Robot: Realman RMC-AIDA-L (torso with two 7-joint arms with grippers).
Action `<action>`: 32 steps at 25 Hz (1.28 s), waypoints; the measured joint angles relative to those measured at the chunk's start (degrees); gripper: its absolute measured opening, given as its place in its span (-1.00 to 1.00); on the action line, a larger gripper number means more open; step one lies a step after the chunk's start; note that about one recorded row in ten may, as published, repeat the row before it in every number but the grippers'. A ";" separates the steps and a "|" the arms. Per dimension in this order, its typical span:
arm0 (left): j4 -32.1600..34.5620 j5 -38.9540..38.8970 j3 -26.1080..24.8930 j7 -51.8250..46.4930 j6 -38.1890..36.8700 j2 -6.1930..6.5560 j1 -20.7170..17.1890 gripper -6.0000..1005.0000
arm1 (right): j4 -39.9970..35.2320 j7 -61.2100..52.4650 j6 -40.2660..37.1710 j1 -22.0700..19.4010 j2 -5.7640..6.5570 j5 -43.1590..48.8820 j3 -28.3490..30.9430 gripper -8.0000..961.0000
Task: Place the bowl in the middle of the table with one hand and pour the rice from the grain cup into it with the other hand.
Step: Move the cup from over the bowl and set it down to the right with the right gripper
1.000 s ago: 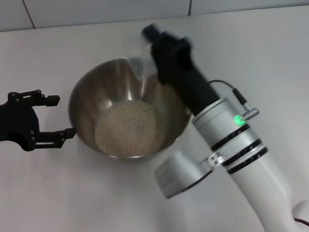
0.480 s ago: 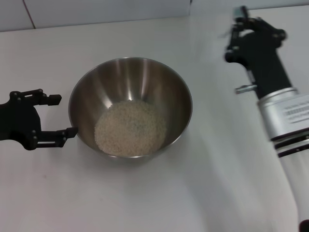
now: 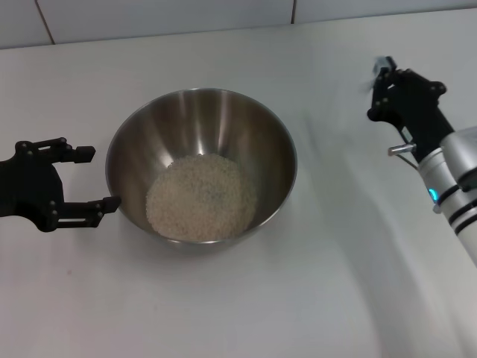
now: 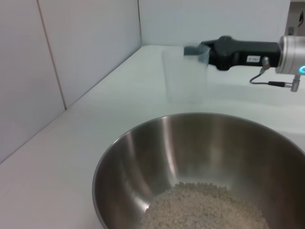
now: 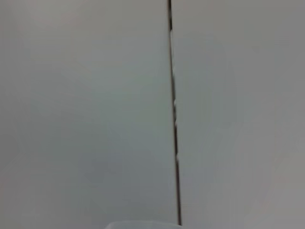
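The bowl point(image 3: 201, 164) sits near the middle of the table point(image 3: 246, 306) in the head view, upright, with the rice point(image 3: 201, 198) heaped in its bottom, slightly toward 6 o'clock. By the look of it the pour is done, since no grains show outside the bowl.

At the bowl's 9 o'clock the left tool point(image 3: 78, 183) rests low over the table with its two fingers spread apart; the nearer fingertip point(image 3: 104, 203) is just beside the rim, and I cannot tell whether it touches. It grips nothing.

Farther back, at about 2 o'clock from the bowl and well apart from it, the right tool point(image 3: 381, 83) is pinching the grain cup point(image 4: 186, 74). The left wrist view shows the cup upright, clear and seemingly empty, hanging beyond the bowl's far rim above the table.

The risks from here are small. If the left tool moves sideways while its fingertip is so close to the rim, it could nudge or spin the bowl off centre. The thin clear cup could slip or tip if it is let go before its base is flat on the table, and any grains left inside could scatter
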State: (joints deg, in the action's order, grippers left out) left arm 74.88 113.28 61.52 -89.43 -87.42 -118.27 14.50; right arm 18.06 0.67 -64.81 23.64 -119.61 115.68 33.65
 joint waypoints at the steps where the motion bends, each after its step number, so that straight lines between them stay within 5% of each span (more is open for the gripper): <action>1: 0.00 0.00 0.00 -0.02 0.01 0.00 0.00 0.68 | -0.34 -0.05 1.43 0.67 0.00 0.13 -0.22 -0.95; 18: -0.49 0.00 0.09 -0.02 0.06 -0.09 0.14 0.68 | -1.04 0.32 13.51 6.21 -0.02 0.60 -5.79 -0.95; 25: -0.81 0.00 0.09 0.14 0.06 0.05 0.51 0.68 | 0.24 0.32 12.70 2.82 0.02 1.23 -6.43 -0.74; 32: -0.89 0.00 0.09 0.06 -0.11 0.07 0.60 0.68 | 2.74 -0.16 1.94 -6.56 0.17 1.30 -8.01 -0.35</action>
State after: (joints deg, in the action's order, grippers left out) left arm 73.99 113.29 61.61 -89.37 -87.53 -118.21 15.10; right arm 20.80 0.51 -62.88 17.08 -119.44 116.98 25.64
